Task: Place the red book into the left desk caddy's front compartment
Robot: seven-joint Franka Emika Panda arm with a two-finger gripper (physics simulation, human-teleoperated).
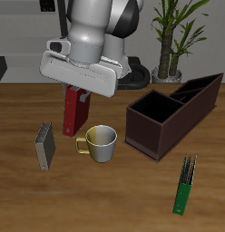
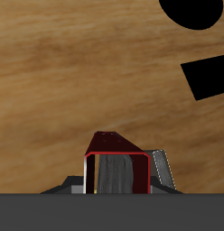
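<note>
Nearest the front edge: thin green book [image 1: 185,184], upright on the wooden table [image 1: 132,204]. Stands well apart from everything else, in front of the desk caddy [image 1: 151,136].

Farther back, near the middle: pale mug [image 1: 102,142], upright, handle turned toward a grey book [image 1: 44,147]. Stands on edge, that grey book, just beside the mug's handle but apart from it.

Behind the mug and close to it: the red book [image 1: 75,111], upright, top end tucked under the gripper [image 1: 76,92]. Sits pinched between the two fingers; from the wrist, pale page edges framed by the dark red cover [image 2: 116,162], with one grey finger [image 2: 162,171] pressed against a cover and the other flanking the opposite side. Gripper [image 2: 116,176] therefore clamped on the book. Cannot tell whether the book's lower end rests on the wood or hangs just above it.

Off to the side of the mug: the caddy, dark brown-maroon, set at a slant, large square section nearer the front edge, narrower slant-walled sections farther back. Well apart from the red book, mug between the two.

At the back, behind the caddy: potted plant [image 1: 173,36] with long green leaves.
</note>
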